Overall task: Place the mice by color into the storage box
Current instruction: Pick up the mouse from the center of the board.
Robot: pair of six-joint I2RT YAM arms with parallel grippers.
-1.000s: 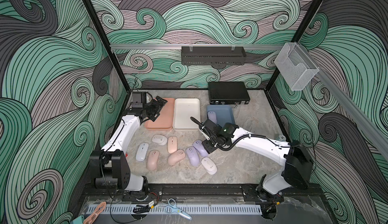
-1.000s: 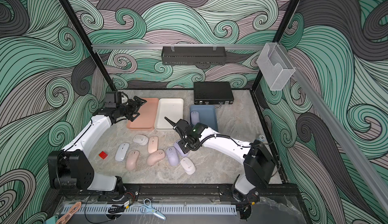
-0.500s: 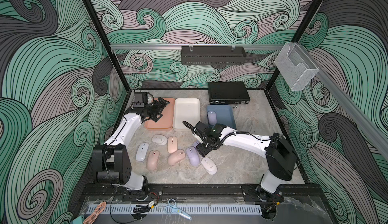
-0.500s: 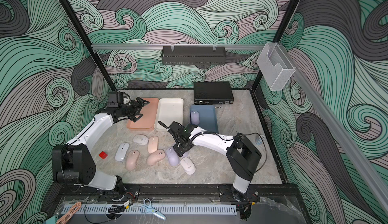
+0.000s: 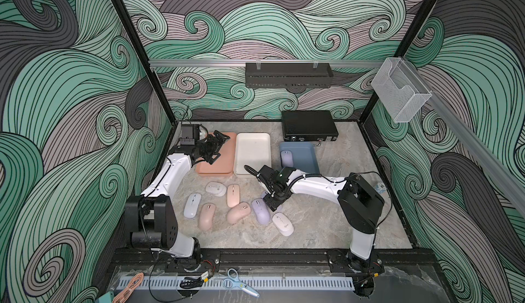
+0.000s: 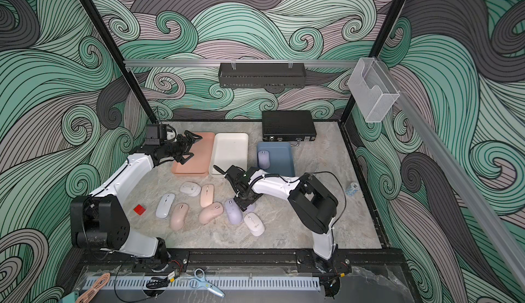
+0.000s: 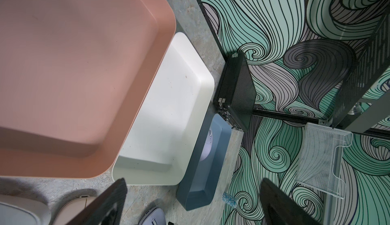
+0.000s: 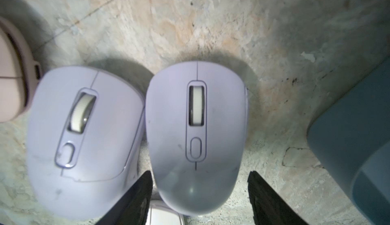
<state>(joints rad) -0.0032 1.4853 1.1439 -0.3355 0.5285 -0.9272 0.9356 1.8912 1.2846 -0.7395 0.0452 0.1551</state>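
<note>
Walls [image 5: 284, 26]: wave-swirl print in teal, mauve and dark grey. Black frame posts [image 5: 136, 49] at 2 back corners. Aluminium rail [image 5: 199, 62] across back wall carries black perforated shelf [image 5: 288, 75]. Clear mesh holder [image 5: 399, 91] hangs on side rail [image 5: 468, 144]. Floor [image 5: 326, 230]: beige-grey marbled slab, evenly lit. Black case [image 5: 308, 124] lies flat by back wall.

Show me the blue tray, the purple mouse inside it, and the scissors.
blue tray [image 5: 305, 156]: a top view, bare floor.
purple mouse [image 5: 286, 159]: a top view, middle of its shell.
scissors [image 5: 247, 288]: a top view, on the blades.
</note>
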